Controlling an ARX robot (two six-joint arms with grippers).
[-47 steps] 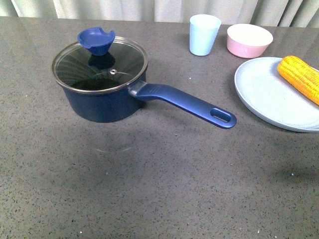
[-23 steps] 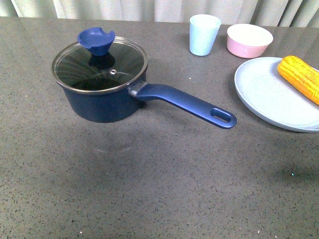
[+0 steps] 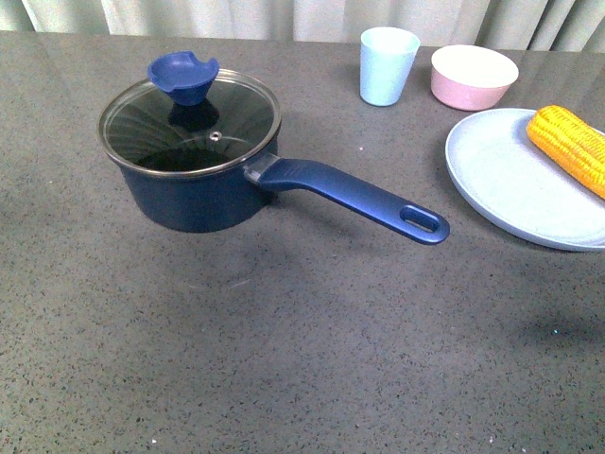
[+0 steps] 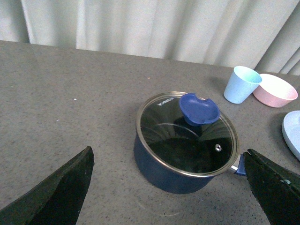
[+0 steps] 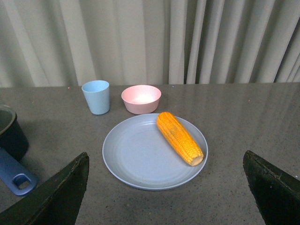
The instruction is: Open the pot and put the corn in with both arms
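The navy pot (image 3: 194, 194) stands left of centre in the front view, its glass lid (image 3: 189, 123) with a blue knob (image 3: 182, 78) shut on it, its handle (image 3: 350, 196) pointing right. The corn (image 3: 570, 147) lies on a pale blue plate (image 3: 510, 184) at the right. Neither arm shows in the front view. My left gripper (image 4: 168, 187) is open and empty, above and short of the pot (image 4: 183, 154). My right gripper (image 5: 166, 190) is open and empty, short of the plate (image 5: 136, 157) with the corn (image 5: 179, 137).
A light blue cup (image 3: 388, 64) and a pink bowl (image 3: 474, 77) stand at the back, right of the pot. A curtain hangs behind the table's far edge. The dark speckled tabletop (image 3: 302, 359) spreads in front of the pot.
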